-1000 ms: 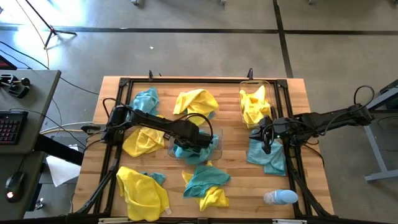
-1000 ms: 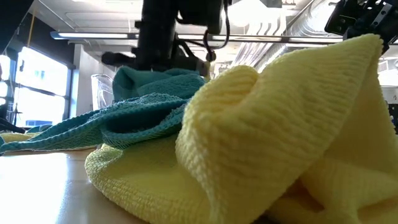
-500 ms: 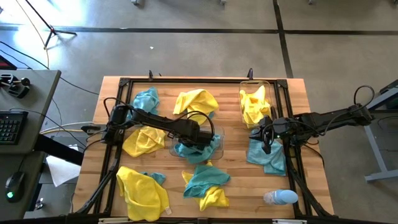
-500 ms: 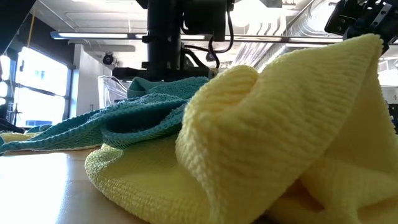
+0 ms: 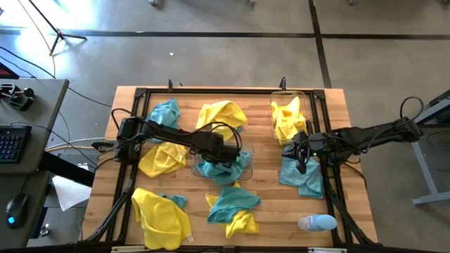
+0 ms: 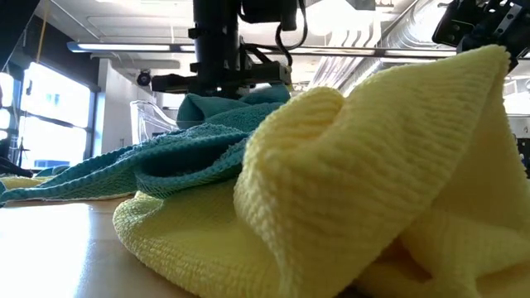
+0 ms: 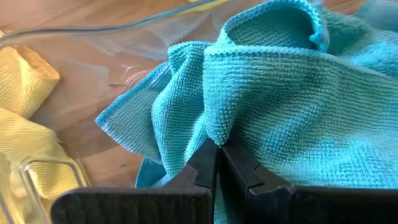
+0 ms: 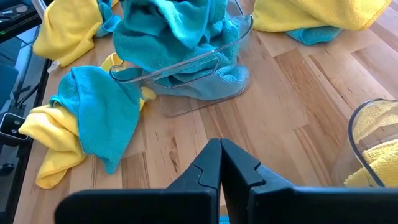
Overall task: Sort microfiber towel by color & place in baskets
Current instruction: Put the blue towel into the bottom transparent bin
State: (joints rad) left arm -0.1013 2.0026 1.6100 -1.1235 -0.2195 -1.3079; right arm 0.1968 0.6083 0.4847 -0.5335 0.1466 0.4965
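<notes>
A clear bin (image 5: pixel 242 167) at the table's middle holds bunched teal towels (image 5: pixel 216 169). My left gripper (image 5: pixel 219 154) is over it, shut on a teal towel (image 7: pixel 273 99). A second clear bin (image 5: pixel 275 105) at the far right holds yellow towels (image 5: pixel 290 118). My right gripper (image 5: pixel 302 160) is shut and empty, hovering by the far edge of a teal towel (image 5: pixel 304 177) that lies flat on the table's right side. In the right wrist view its shut fingers (image 8: pixel 219 155) are over bare wood. My left gripper pinches a raised fold of the teal towel (image 7: pixel 214 127) between its two fingers, coming from above. The rest of the towel lies bunched in the middle bin, spreading out from the pinch. In the low view the towel's top (image 6: pixel 232 103) sits right under the gripper.
Loose towels lie around: yellow (image 5: pixel 222 114) and teal (image 5: pixel 166 111) at the far side, yellow (image 5: pixel 159 160) at the left, yellow (image 5: pixel 163 219) and teal on yellow (image 5: pixel 232 207) at the near side. A pale bottle (image 5: pixel 316 223) lies near right.
My left gripper, still shut on the teal towel, has shifted a little toward the table's right and far side over the middle bin. In the low view the held part of the towel stands higher than half a second ago. My right arm has kept still.
</notes>
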